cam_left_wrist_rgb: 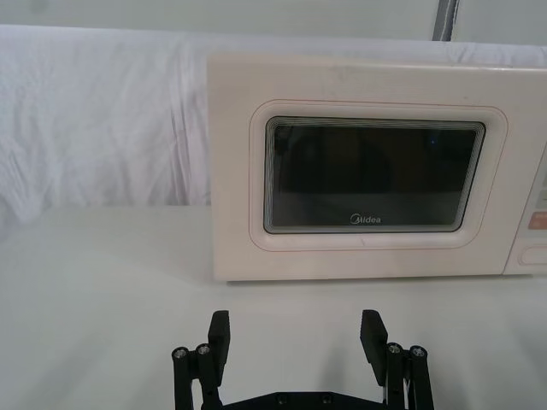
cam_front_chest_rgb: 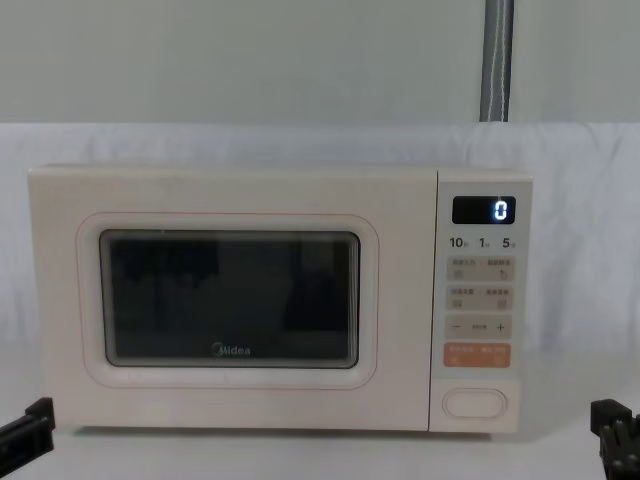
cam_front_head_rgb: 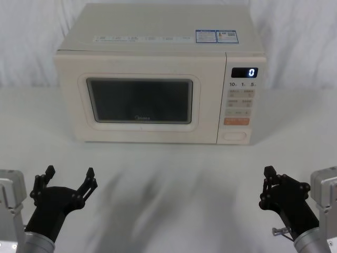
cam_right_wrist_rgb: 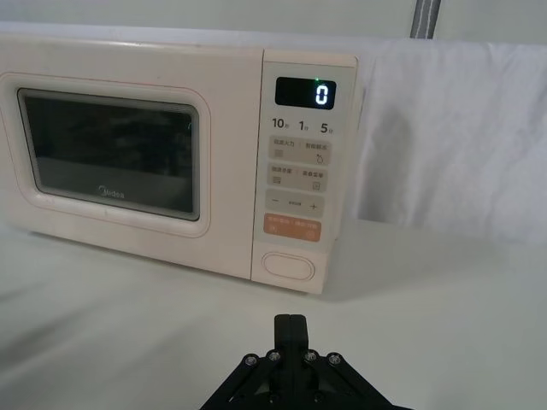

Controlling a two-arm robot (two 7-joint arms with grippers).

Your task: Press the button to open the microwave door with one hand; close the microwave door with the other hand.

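The left tool [cam_front_head_rgb: 68, 178] is hovering with fingers spread and empty in front of the microwave door [cam_front_head_rgb: 141, 100], well short of it. The right tool [cam_front_head_rgb: 271, 182] is waiting with fingers pressed together before the control panel [cam_front_head_rgb: 241, 100], where the button [cam_front_head_rgb: 235, 136] is sitting lowest. The microwave is standing shut on the white counter [cam_front_head_rgb: 174, 184], its display [cam_front_head_rgb: 244, 73] reading 0.

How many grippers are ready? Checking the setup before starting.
2: the left gripper low at the table's near left, jaws open; the right gripper at the near right, jaws shut.
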